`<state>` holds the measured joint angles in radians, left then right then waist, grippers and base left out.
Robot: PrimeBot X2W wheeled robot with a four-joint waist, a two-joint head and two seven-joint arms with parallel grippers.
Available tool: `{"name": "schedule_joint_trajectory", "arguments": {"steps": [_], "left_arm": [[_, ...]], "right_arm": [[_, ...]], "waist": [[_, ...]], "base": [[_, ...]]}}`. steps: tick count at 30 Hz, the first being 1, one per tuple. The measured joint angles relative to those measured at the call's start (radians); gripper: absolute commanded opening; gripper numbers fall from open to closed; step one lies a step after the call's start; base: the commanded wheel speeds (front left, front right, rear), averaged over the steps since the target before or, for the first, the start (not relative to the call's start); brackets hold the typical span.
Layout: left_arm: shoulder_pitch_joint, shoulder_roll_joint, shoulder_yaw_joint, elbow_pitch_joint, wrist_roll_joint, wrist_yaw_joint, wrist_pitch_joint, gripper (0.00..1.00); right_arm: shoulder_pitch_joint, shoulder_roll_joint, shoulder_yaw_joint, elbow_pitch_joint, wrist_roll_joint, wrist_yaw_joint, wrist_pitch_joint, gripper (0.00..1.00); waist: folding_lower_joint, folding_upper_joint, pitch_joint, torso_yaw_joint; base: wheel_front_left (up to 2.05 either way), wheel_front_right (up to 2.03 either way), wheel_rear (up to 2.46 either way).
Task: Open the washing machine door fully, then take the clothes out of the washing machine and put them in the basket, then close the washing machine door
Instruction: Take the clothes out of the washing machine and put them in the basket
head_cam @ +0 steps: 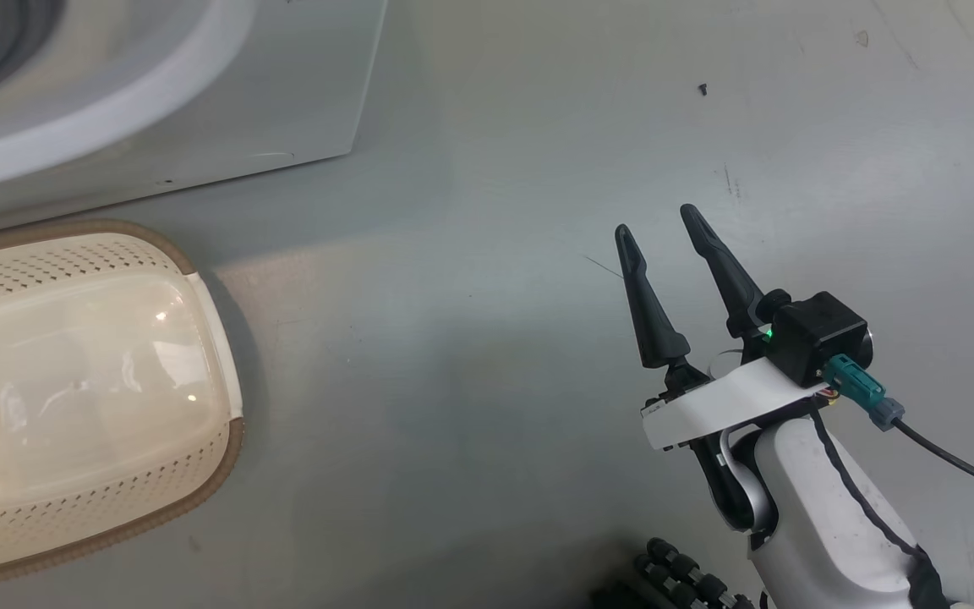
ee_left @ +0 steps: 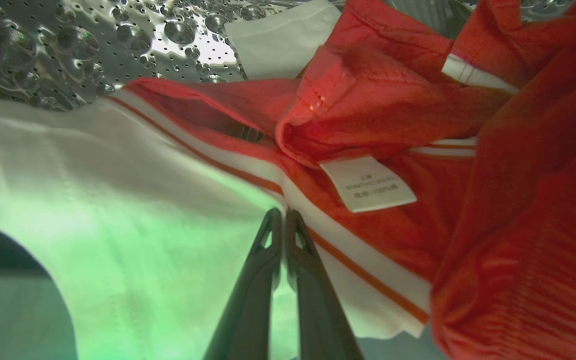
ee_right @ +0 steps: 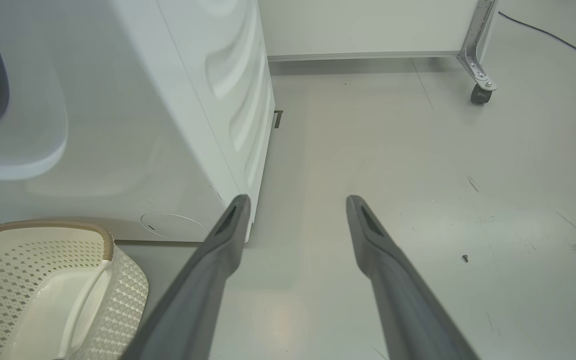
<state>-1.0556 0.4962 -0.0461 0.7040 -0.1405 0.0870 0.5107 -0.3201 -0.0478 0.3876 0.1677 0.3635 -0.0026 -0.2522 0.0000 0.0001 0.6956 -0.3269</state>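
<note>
Across the pale grey floor (head_cam: 495,381): scuffs, a small dark screw (ee_right: 465,258), a black cable (ee_right: 543,32) near the far wall, and a metal frame leg on a caster (ee_right: 480,92) below a white panel. Big white front-loading washing machine (ee_right: 143,125) stands on this floor. Small cream perforated plastic basket with a brown woven-look rim (head_cam: 225,474) sits just in front of the machine's lower front edge. Right gripper (head_cam: 656,220) hangs over the floor, well apart from the basket, fingers spread wide.

Inside the dimpled steel drum (ee_left: 68,45): bright red garments with white stripe trim (ee_left: 393,100), heaped and creased, small white label (ee_left: 368,182) facing out. Plain white cloth (ee_left: 93,200) beside them, tinted green by a light. Left gripper (ee_left: 283,215): fingers pressed together, tips at the white stripe. Cannot tell whether any fabric is caught between them.
</note>
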Motion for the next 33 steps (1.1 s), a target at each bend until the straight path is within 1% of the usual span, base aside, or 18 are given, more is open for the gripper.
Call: {"name": "schedule_joint_trajectory", "arguments": {"steps": [4,10,17,22,27,33], "left_arm": [[-0.001,-0.004,-0.002,0.013,0.000,0.000,-0.003,0.00],[0.003,-0.017,-0.009,0.046,-0.006,-0.004,-0.040,0.00],[0.037,-0.052,-0.016,0.068,-0.020,-0.015,-0.107,0.00],[0.062,-0.077,-0.022,0.080,-0.027,-0.037,-0.161,0.00],[0.102,-0.113,-0.023,0.094,-0.050,-0.050,-0.239,0.00],[0.154,-0.140,-0.020,0.111,-0.072,-0.066,-0.314,0.00]], "right_arm": [[0.000,0.000,0.001,0.002,0.000,0.000,0.000,1.00],[0.000,0.000,0.001,0.012,-0.004,0.000,0.000,1.00],[0.000,0.000,-0.011,0.023,-0.012,0.000,0.000,1.00],[0.000,0.000,-0.025,0.031,-0.016,0.000,0.000,1.00],[0.003,0.000,-0.043,0.044,-0.033,0.000,0.000,1.00],[0.015,0.000,-0.062,0.053,-0.042,0.000,0.000,1.00]], "waist": [[0.0000,0.0000,-0.006,0.002],[0.0000,0.0000,-0.030,0.008],[0.0000,0.0000,-0.072,0.019],[0.0000,0.0000,-0.107,0.032],[0.0000,0.0000,-0.150,0.053],[0.0000,0.0000,-0.199,0.075]], "base": [[0.00,0.00,0.00],[0.00,0.00,0.00],[0.00,0.00,0.00],[0.00,0.00,0.00],[0.00,0.00,0.00],[0.00,0.00,0.00]]}}
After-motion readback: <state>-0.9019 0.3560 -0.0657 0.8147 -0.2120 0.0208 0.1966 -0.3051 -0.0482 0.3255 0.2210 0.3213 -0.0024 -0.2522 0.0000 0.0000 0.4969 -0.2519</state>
